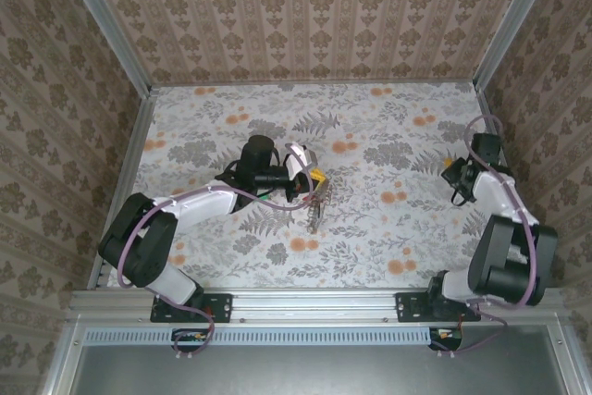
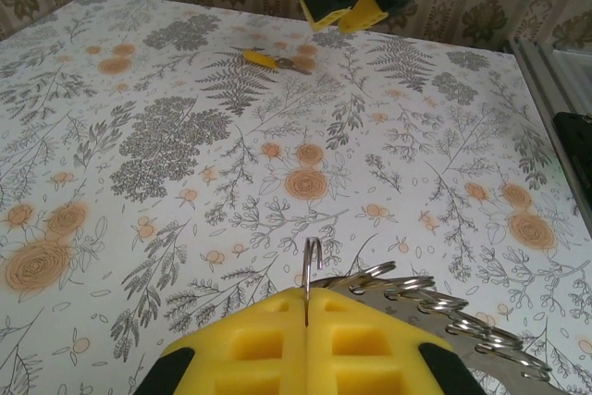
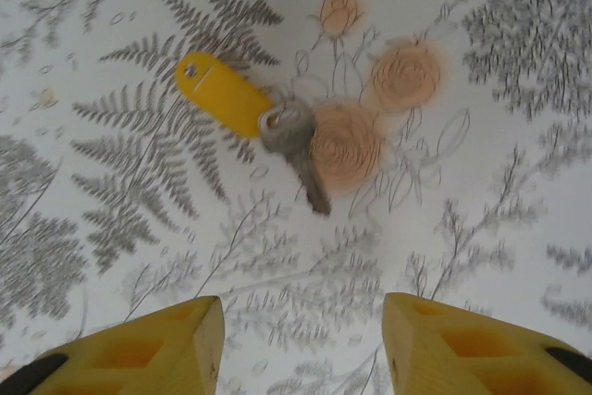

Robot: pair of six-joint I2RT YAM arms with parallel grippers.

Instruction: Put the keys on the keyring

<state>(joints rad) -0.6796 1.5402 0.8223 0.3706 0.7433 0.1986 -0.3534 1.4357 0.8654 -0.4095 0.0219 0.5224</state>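
The floral tabletop (image 1: pixel 388 247) carries everything, with patterned walls around it. The left arm (image 1: pixel 185 205) reaches in to the middle of the tabletop, while the right arm (image 1: pixel 504 228) is folded back near the right edge. The left gripper (image 2: pixel 307 307) is closed, its yellow fingers (image 2: pixel 250 344) pressed together on the keyring (image 2: pixel 313 261), whose thin metal end curls up from between them. A row of overlapping metal rings (image 2: pixel 435 307) trails off just to the right of the fingers, above the tabletop. The right gripper (image 3: pixel 301 339) is open with nothing between its fingers (image 3: pixel 462 339), and is pointed down at the tabletop. Just beyond its fingertips lies a key (image 3: pixel 250 113), flat on the tabletop, with a yellow plastic head and a grey blade that lies partly over an orange flower in the print. From the left wrist view this key (image 2: pixel 264 60) sits far across the tabletop, well apart from the keyring and near the right gripper (image 2: pixel 356 11).
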